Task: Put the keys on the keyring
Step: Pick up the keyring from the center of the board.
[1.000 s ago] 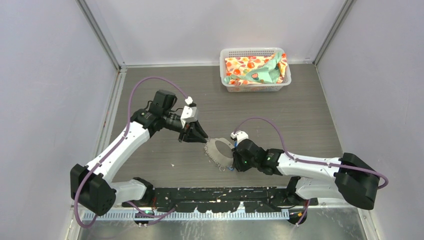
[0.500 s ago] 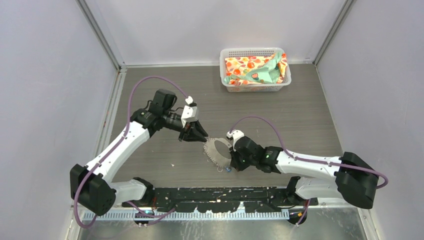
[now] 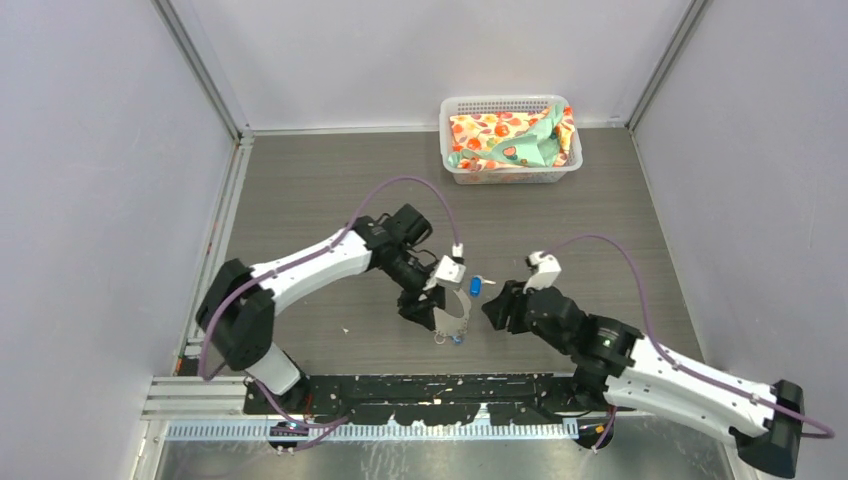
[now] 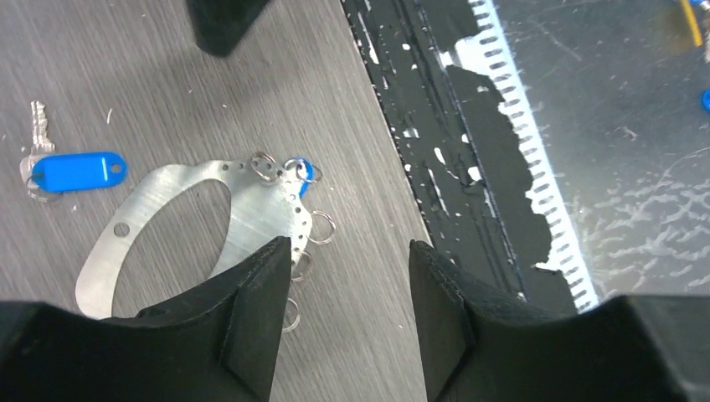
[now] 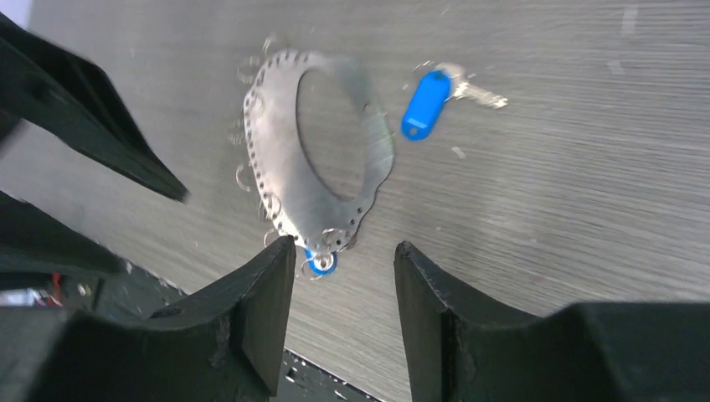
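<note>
The keyring (image 4: 255, 213), a thin, stiff metal plate, lies flat by the middle of the bench's (image 3: 330, 190) near edge. It looks light and slippery, so it is probably best pinched at its rim. One key (image 4: 75, 170) lies loose just beyond it, and a second key (image 4: 303, 170) sits at its near end. The left hand (image 4: 347, 251) hovers over the rim and the right hand (image 5: 343, 247) by the near end, both with jaws apart and empty.

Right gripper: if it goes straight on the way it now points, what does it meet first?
Probably the small blue key at the near end of the keyring, just ahead of the right gripper; depth is unclear.
</note>
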`<action>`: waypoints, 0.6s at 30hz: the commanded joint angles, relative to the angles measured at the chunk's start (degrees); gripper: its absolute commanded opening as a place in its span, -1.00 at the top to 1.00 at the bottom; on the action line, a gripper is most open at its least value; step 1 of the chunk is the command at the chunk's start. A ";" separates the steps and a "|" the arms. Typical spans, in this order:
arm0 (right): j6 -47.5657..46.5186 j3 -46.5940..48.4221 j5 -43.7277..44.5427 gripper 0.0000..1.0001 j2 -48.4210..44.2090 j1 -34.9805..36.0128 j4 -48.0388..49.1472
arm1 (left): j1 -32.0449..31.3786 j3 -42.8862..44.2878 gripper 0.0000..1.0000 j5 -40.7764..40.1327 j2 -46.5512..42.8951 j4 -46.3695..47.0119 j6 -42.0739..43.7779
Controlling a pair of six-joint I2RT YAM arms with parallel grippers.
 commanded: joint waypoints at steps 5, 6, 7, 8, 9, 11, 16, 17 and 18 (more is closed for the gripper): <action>18.31 3.38 18.39 -0.20 -16.03 0.12 -20.36 | -7.20 11.35 -0.03 -12.84 13.89 -2.87 -6.59; 19.22 4.75 20.13 -0.21 -16.36 0.18 -22.96 | -7.80 12.51 -0.03 -13.26 15.45 -3.56 -7.35; 19.55 5.62 21.53 -0.23 -17.27 0.18 -24.63 | -8.28 13.27 -0.05 -13.76 16.66 -3.86 -8.70; 19.86 6.39 22.56 -0.24 -18.19 0.13 -25.90 | -8.63 13.81 -0.05 -14.81 17.74 -3.19 -10.20; 19.85 6.83 23.25 -0.24 -19.17 0.15 -26.42 | -8.93 14.33 -0.06 -15.97 18.80 -2.37 -11.48; 19.96 7.30 24.39 -0.24 -21.21 0.12 -27.01 | -9.29 15.32 -0.06 -18.22 21.16 -0.88 -13.22; 21.22 8.11 25.54 -0.23 -25.49 0.13 -30.47 | -9.37 17.55 -0.02 -19.24 24.56 -0.49 -16.44; 21.16 8.03 25.41 -0.23 -26.10 0.12 -30.67 | -9.36 17.78 -0.01 -18.87 24.90 -0.24 -16.91; 21.23 8.01 25.36 -0.23 -26.38 0.10 -30.71 | -9.38 18.10 0.00 -18.42 25.31 -0.15 -17.35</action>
